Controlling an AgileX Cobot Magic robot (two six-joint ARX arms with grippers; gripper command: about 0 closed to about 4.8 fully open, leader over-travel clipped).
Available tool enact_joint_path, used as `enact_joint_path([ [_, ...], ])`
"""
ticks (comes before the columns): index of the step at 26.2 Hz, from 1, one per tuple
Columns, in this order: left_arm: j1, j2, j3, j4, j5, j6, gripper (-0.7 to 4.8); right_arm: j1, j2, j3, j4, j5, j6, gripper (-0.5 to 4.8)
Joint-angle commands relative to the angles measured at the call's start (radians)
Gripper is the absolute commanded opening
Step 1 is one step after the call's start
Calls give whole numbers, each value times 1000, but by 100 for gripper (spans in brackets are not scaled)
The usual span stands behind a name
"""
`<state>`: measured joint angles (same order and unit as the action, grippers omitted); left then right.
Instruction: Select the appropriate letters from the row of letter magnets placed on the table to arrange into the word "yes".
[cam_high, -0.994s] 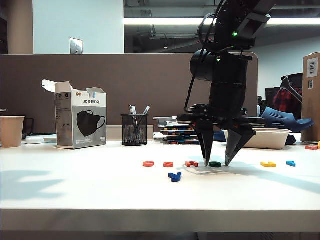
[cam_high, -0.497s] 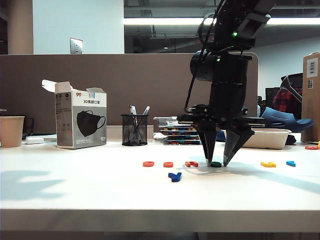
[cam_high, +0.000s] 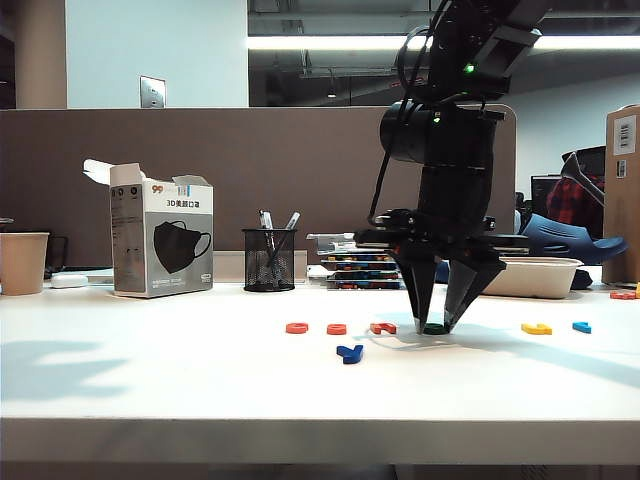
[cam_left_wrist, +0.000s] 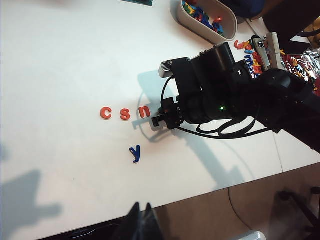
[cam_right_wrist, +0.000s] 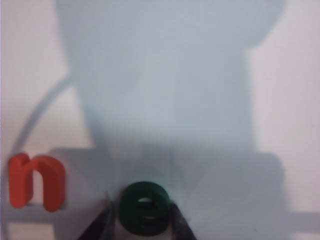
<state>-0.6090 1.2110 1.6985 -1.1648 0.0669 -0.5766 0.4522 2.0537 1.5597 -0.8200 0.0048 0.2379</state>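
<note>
On the white table (cam_high: 150, 380) a green e (cam_high: 432, 328) lies in the row of letter magnets. My right gripper (cam_high: 432, 326) points straight down over it, a fingertip against each side. The right wrist view shows the e (cam_right_wrist: 145, 207) pinched between the fingers (cam_right_wrist: 176, 222), flat on the table, with an orange-red n (cam_right_wrist: 37, 186) beside it. The dark blue y (cam_high: 349, 352) lies alone in front of the row. Orange-red c (cam_left_wrist: 105, 113), s (cam_left_wrist: 125, 114) and n (cam_left_wrist: 144, 111) follow in line. My left gripper (cam_left_wrist: 141, 207) hovers shut and empty off the table's edge.
A yellow letter (cam_high: 536, 328) and a light blue one (cam_high: 581, 326) end the row on the right. Behind stand a mask box (cam_high: 160, 240), a mesh pen holder (cam_high: 269, 260), a cup (cam_high: 22, 262) and a white tray (cam_high: 535, 275) of spare letters.
The right gripper's fingers have drawn together from wide apart until they meet the green e. The arm itself has stayed in place, and no letter has shifted.
</note>
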Motion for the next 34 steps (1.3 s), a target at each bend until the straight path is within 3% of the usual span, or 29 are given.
enact_joint_path([
  [1, -1, -2, 3, 7, -2, 3, -5, 0, 4, 2, -6, -4, -3, 133],
  [8, -1, -2, 3, 7, -2, 3, -5, 0, 4, 2, -6, -4, -3, 84],
  [28, -1, -2, 3, 7, -2, 3, -5, 0, -80, 3, 29, -4, -3, 85],
  [34, -1, -2, 3, 7, -2, 3, -5, 2, -132, 2, -119, -8, 139, 85],
])
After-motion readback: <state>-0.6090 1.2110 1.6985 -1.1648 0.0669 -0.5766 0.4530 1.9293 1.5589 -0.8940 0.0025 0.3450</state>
